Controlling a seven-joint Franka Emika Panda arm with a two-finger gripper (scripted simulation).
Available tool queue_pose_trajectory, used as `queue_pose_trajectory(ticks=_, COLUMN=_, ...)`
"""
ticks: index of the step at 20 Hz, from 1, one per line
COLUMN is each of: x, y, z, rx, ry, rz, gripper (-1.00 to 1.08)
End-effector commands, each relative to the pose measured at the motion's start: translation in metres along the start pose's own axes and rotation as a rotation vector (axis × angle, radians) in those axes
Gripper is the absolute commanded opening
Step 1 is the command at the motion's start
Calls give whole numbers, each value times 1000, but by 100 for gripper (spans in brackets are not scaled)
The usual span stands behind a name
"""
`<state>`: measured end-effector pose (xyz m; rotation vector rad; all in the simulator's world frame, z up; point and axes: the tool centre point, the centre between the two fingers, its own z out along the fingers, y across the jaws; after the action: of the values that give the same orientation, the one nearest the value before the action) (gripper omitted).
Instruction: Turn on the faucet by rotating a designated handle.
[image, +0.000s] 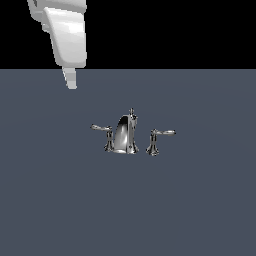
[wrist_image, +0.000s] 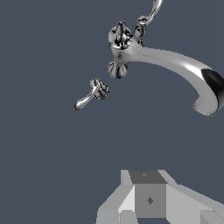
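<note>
My arm comes down from the upper left of the exterior frame, a white link angled downward and tapering to my gripper (image: 72, 80), which shows there as one pale finger tip hanging just below the line where the black background meets the grey floor (image: 200, 210). Only that one slim tip is visible there, so I cannot tell from that view whether my fingers are spread or pressed together. Nothing sits in them and they touch nothing.

The faucet (image: 124, 134) stands at the middle of the frame, well apart from my gripper, lower and toward the exterior view's right of it. It is a small chrome set: a curved, flared spout with a little knob on top. The handle (image: 105, 136) I'm after stands just beside the spout on the exterior view's left, a flared post with its thin lever sticking out leftward. Its twin handle (image: 157, 140) stands on the other side, a little apart from the spout, lever pointing right.

In the wrist view, the grey body of my hand fills the lower edge, and the fingertips themselves show there, right of centre. The spout (wrist_image: 175, 65) sweeps across the upper right of that frame, with one lever handle (wrist_image: 92, 93) at centre left and the other lever (wrist_image: 151, 13) at the top edge.
</note>
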<state>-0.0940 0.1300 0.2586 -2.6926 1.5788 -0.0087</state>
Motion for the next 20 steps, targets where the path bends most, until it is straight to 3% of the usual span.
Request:
queue_pose_trajectory(ticks=1, x=3, y=-9, z=11, rx=0, ry=0, rz=44, gripper=-100)
queue_pose_trajectory(ticks=20, x=42, y=-73, z=93, rx=-9, ry=7, rz=380, gripper=-100)
